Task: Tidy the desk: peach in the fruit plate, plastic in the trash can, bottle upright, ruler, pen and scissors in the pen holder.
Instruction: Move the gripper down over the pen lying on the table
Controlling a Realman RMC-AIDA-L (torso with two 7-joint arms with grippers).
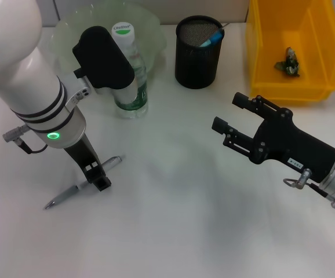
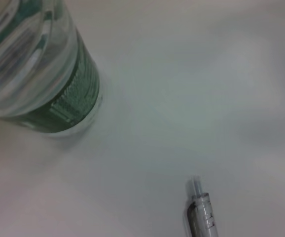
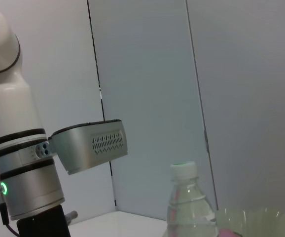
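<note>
A silver pen (image 1: pixel 77 189) lies on the white desk, its end also in the left wrist view as pen (image 2: pixel 201 215). My left gripper (image 1: pixel 97 176) points down right at the pen's middle. The clear bottle (image 1: pixel 130 78) with a green label stands upright beside the arm, close up as bottle (image 2: pixel 34 64). My right gripper (image 1: pixel 232 113) hovers open and empty at mid-right. The black mesh pen holder (image 1: pixel 198 55) holds a blue item I cannot identify. Crumpled plastic (image 1: pixel 288 62) lies in the yellow trash can (image 1: pixel 260 58). Ruler and scissors are hidden.
The pale green glass fruit plate (image 1: pixel 150 26) sits at the back behind the bottle, partly covered by my left arm. The right wrist view shows the bottle (image 3: pixel 187 202), the plate rim (image 3: pixel 251 217) and a grey wall panel.
</note>
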